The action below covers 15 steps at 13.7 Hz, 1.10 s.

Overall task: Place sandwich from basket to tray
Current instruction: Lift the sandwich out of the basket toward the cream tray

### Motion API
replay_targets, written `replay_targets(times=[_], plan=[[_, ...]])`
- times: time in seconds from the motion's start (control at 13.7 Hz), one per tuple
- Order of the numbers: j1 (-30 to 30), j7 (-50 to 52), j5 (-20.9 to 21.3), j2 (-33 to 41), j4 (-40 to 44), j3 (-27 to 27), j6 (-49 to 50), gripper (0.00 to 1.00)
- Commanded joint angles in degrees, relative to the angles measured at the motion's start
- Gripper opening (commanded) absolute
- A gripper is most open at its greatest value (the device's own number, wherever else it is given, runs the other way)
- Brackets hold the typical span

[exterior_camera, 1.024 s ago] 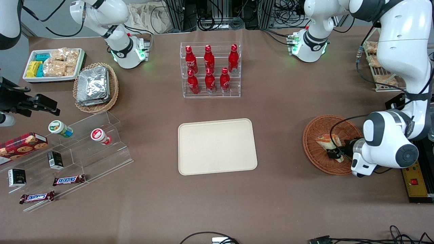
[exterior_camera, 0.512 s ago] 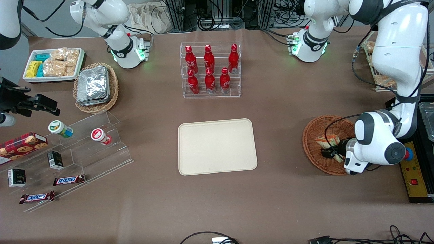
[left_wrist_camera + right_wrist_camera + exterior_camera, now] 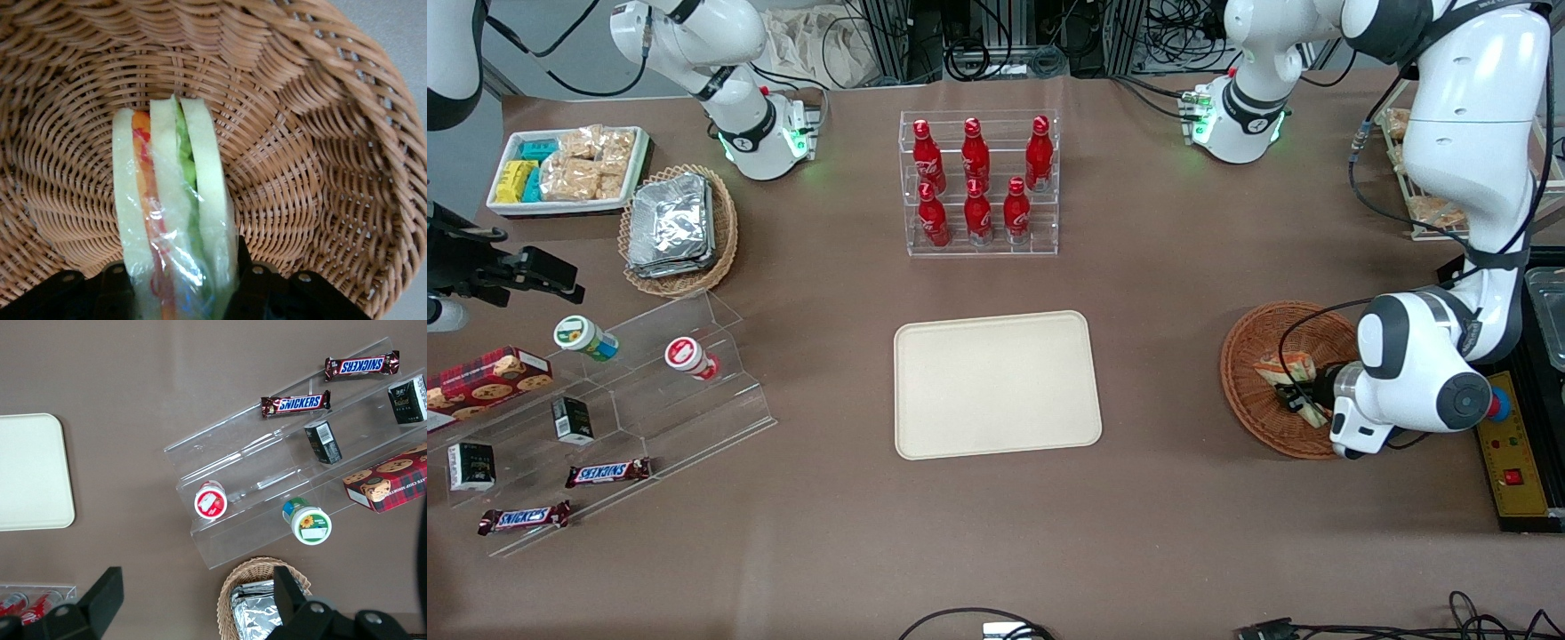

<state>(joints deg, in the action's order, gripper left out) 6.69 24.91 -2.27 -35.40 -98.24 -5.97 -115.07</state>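
Note:
The sandwich [image 3: 1285,368], a plastic-wrapped wedge with pale bread and orange and green filling, stands on edge in the reddish-brown wicker basket [image 3: 1240,378] toward the working arm's end of the table. In the left wrist view the sandwich [image 3: 172,200] rises from between two black fingers [image 3: 248,277] that press on both bread faces, above the basket's woven floor [image 3: 300,167]. My left gripper [image 3: 1303,400] is low inside the basket, shut on the sandwich's nearer end. The cream tray [image 3: 996,384] lies flat at the table's middle, with nothing on it. It also shows in the right wrist view as the tray [image 3: 30,473].
A clear rack of red bottles [image 3: 978,182] stands farther from the front camera than the tray. A clear stepped stand with snacks [image 3: 605,418], a tan basket of foil packs [image 3: 676,227] and a white snack tray [image 3: 565,169] sit toward the parked arm's end. A wire rack [image 3: 1423,191] stands near the working arm.
The left arm's wrist has shifted a little toward the tray, and the gripper has settled around the sandwich. In the last half second it has hardly moved.

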Motion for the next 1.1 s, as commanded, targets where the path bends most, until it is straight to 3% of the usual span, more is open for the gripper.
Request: replay_targets(times=[0.0, 0.51, 1.02], plan=[[-0.01, 0.40, -0.63, 3.31, -0.73, -0.09, 1.86, 0.46], [-0.63, -1.09, -0.46, 17.19, 0.50, -2.72, 15.65, 0.46], [-0.71, -2.59, 0.24, 20.20, 4.28, -14.84, 18.22, 0.46]])
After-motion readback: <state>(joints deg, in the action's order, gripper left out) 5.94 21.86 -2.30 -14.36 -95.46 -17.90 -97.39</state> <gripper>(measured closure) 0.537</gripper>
